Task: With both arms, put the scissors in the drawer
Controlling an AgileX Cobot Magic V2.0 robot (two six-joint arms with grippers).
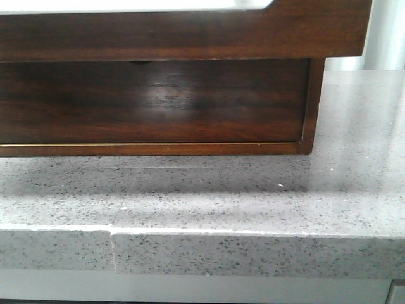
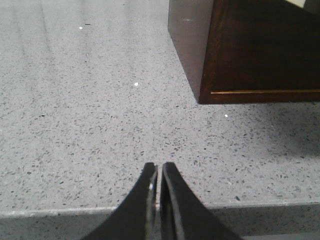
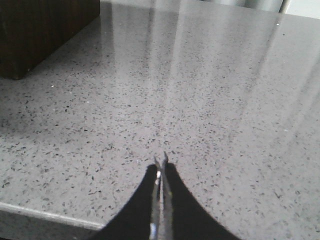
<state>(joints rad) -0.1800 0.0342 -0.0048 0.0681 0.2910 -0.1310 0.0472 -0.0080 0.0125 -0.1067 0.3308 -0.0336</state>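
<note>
The drawer (image 1: 190,35) is a dark reddish-brown wood front at the top of the front view. Its wide cutout shows white along the top edge. It stands out toward me, ahead of the lower front (image 1: 152,101) of the wooden chest. The scissors are not in any view. My left gripper (image 2: 159,166) is shut and empty, low over the grey counter's front edge, with the chest's corner (image 2: 265,50) ahead of it. My right gripper (image 3: 161,167) is shut, also near the counter's front edge, with the chest's other corner (image 3: 40,30) far ahead. Neither gripper shows in the front view.
The speckled grey stone counter (image 1: 253,209) bears the chest and has a stepped front edge with a seam (image 1: 112,244). The lower wood front has a small notch (image 1: 136,62) in its top edge. A pale wall or post (image 1: 386,31) stands behind at the right.
</note>
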